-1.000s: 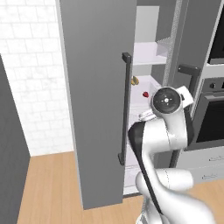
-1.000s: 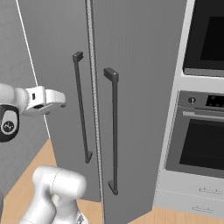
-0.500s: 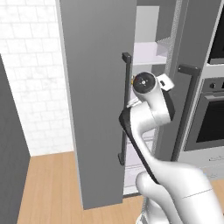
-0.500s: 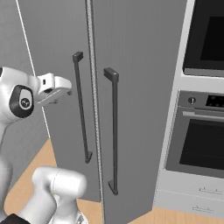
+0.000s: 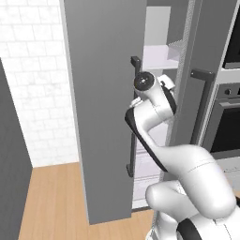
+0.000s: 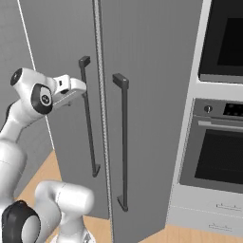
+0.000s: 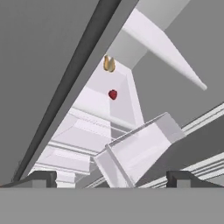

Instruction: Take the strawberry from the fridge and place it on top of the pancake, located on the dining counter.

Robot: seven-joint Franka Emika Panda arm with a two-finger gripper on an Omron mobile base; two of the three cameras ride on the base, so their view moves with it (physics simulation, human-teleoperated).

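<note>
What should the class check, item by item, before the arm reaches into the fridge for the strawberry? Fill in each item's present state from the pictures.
1. Left door of the fridge swung open, white shelves exposed: ok.
2. Strawberry in sight on a white shelf, hand view: ok.
3. It is the red berry, not the yellow-brown food item lying apart from it on the same shelf: ok.
4. Gripper open, nothing between its fingertips: ok.
5. Hand past the dark door handle and at the opening: not yet.
6. Path clear of the clear door bin near the fingertips: cannot tell.
</note>
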